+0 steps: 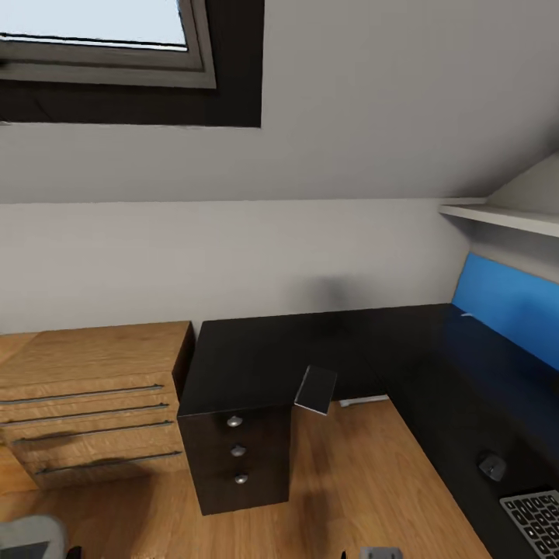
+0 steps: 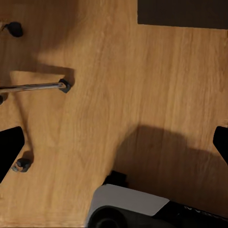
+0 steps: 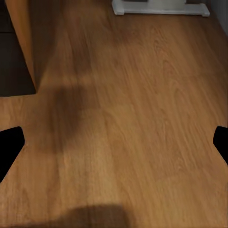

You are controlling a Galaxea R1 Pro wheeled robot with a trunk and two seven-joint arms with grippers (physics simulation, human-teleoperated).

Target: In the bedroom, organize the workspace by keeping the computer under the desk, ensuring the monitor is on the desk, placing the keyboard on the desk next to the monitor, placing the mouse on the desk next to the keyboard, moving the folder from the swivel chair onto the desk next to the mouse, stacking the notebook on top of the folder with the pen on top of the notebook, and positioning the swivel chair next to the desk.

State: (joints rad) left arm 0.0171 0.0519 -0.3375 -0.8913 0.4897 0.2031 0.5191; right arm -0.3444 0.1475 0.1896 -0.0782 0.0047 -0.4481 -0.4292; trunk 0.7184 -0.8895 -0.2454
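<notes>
Head view: L-shaped bench (image 1: 256,361) with glossy black top against the grey wall, black three-drawer unit (image 1: 237,462) under its near left corner; thin grey notebook (image 1: 316,389) lying tilted at the inner front edge, one corner hanging over the wooden floor (image 1: 349,481); dark mouse (image 1: 492,466) near the front edge of the right wing, keyboard (image 1: 536,519) just beside it toward the near end, cut by the frame; blue wall panel (image 1: 505,299) behind the right wing; light wooden drawer chest (image 1: 89,404) against the bench's left end; skylight window (image 1: 101,39) above.

Left wrist view: wooden floor, a chrome spoke with castors of the swivel chair (image 2: 35,87), a white and black part of the robot's base (image 2: 128,204); left pincer (image 2: 114,147) spread wide, dark fingertips (image 2: 9,149) at opposite edges, holding nothing.

Right wrist view: bare wooden floor, white foot of the bench leg (image 3: 159,7) at the far end, wooden chest side beside a dark panel; right pincer (image 3: 114,142) likewise wide apart, nothing between the tips.
</notes>
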